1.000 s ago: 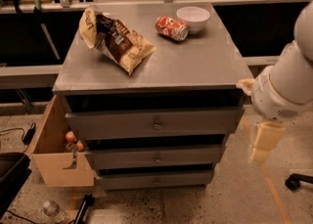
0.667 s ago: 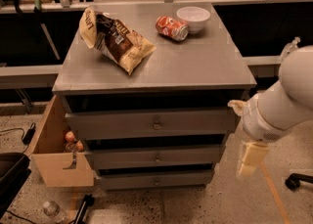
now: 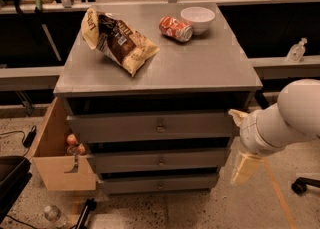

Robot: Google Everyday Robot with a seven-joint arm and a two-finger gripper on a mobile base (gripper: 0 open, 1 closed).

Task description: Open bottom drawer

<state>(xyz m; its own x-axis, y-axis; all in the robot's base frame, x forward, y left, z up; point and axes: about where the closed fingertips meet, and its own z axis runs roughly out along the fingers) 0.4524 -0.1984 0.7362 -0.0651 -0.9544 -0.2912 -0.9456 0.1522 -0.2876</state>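
So the bottom drawer [image 3: 130,185] is the lowest, skinniest front on the cabinet [image 3: 165,68], right down by the floor, and it looks fully shut, with its little knob [image 3: 160,185] dead centre. The gripper [image 3: 245,169] hangs off the cabinet's right side, about level with the middle drawer [image 3: 200,159], touching nothing, and there's nothing in it that I can see. The jaws are fully open, though it just reads as one pale block. My guess is this is the approach, nothing pulled yet. What worries me: the knobs stack in a line down the cabinet's front, and the middle one sits close above the target, so coming in a bit high means yanking the wrong drawer. That knob is tiny too, so an off-centre pinch could slip off on the pull. The arm also has to swing round the cabinet's right front corner and could clip it. If the cabinet gets jolted, the can [image 3: 176,28] lying on its side up top, next to the bowl [image 3: 198,19], might roll. The chip bag [image 3: 117,40] should stay put.
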